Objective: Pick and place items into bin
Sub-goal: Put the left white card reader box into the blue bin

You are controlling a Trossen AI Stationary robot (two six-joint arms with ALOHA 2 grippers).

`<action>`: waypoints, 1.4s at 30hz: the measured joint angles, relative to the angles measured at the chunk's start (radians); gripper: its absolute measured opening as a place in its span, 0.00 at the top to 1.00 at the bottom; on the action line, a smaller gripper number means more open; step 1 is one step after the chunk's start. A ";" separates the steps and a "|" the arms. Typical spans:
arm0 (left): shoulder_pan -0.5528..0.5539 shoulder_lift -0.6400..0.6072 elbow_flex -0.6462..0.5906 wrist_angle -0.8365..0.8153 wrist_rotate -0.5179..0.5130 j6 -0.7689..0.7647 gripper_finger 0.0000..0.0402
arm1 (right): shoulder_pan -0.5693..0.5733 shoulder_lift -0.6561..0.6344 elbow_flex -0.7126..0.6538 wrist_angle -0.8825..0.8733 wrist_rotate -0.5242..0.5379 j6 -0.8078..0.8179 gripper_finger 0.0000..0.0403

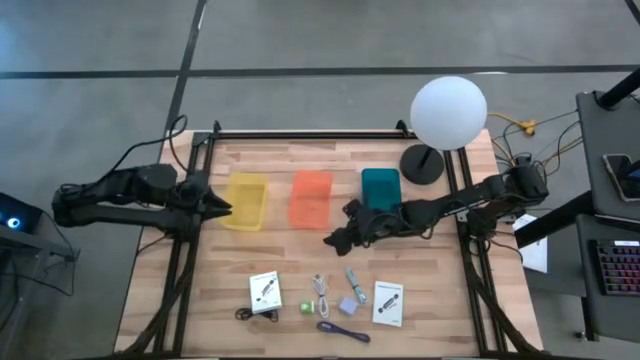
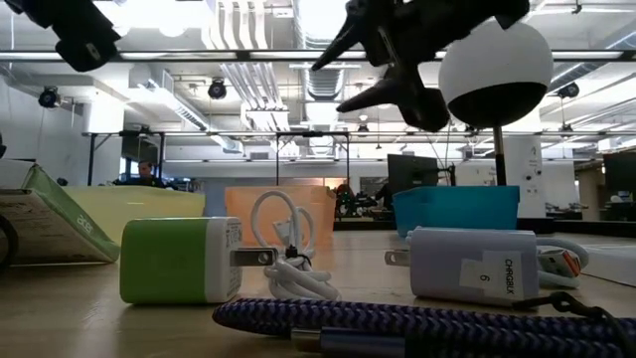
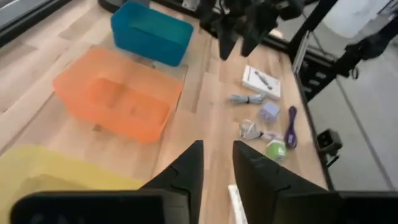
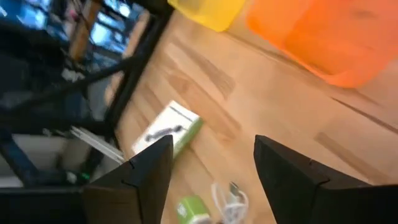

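The items lie in a loose row near the table's near edge: a white card box (image 1: 264, 291), a black cord (image 1: 243, 314), a green and white plug block (image 1: 307, 307), a coiled white cord (image 1: 320, 295), a bundled grey cord (image 1: 352, 279), a lavender cube (image 1: 347, 306), a purple braided cord (image 1: 340, 330) and a second white card (image 1: 388, 303). My right gripper (image 1: 331, 240) hangs open above the table's middle, between the bins and the items, touching nothing. My left gripper (image 1: 226, 208) moves at the yellow bin's left side, fingers slightly apart.
Three bins stand in a row across the middle: yellow (image 1: 246, 200), orange (image 1: 311, 198) and teal (image 1: 380, 187). A white globe lamp (image 1: 449, 112) stands at the far right corner. Bare wood lies between the bins and the items. Black frame rails run along both table sides.
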State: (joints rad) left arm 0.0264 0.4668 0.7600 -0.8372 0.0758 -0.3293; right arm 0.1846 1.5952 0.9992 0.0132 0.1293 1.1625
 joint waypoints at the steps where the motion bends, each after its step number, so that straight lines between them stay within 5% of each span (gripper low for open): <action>1: -0.005 -0.005 -0.001 -0.002 0.000 0.001 0.87 | 0.003 0.014 0.026 -0.014 0.000 -0.026 0.48; 10: -0.039 0.014 -0.001 0.066 0.060 -0.051 0.99 | 0.033 0.160 0.284 -0.356 -0.063 -0.140 0.49; 17: -0.099 0.123 -0.010 -0.018 0.075 -0.007 1.00 | 0.061 0.250 0.387 -0.383 -0.122 -0.182 0.49; 27: -0.311 0.216 0.043 0.003 0.057 -0.091 1.00 | 0.082 0.265 0.440 -0.468 0.048 -0.296 0.49; 38: -0.713 0.243 0.038 -0.002 -0.184 -0.301 1.00 | 0.086 0.267 0.456 -0.463 0.091 -0.355 0.50; 42: -0.860 0.298 0.025 0.001 -0.306 -0.371 1.00 | 0.086 0.267 0.456 -0.451 0.015 -0.312 0.51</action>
State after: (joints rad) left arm -0.8338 0.7651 0.7849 -0.8367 -0.2300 -0.7005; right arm 0.2703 1.8626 1.4548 -0.4375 0.1442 0.8507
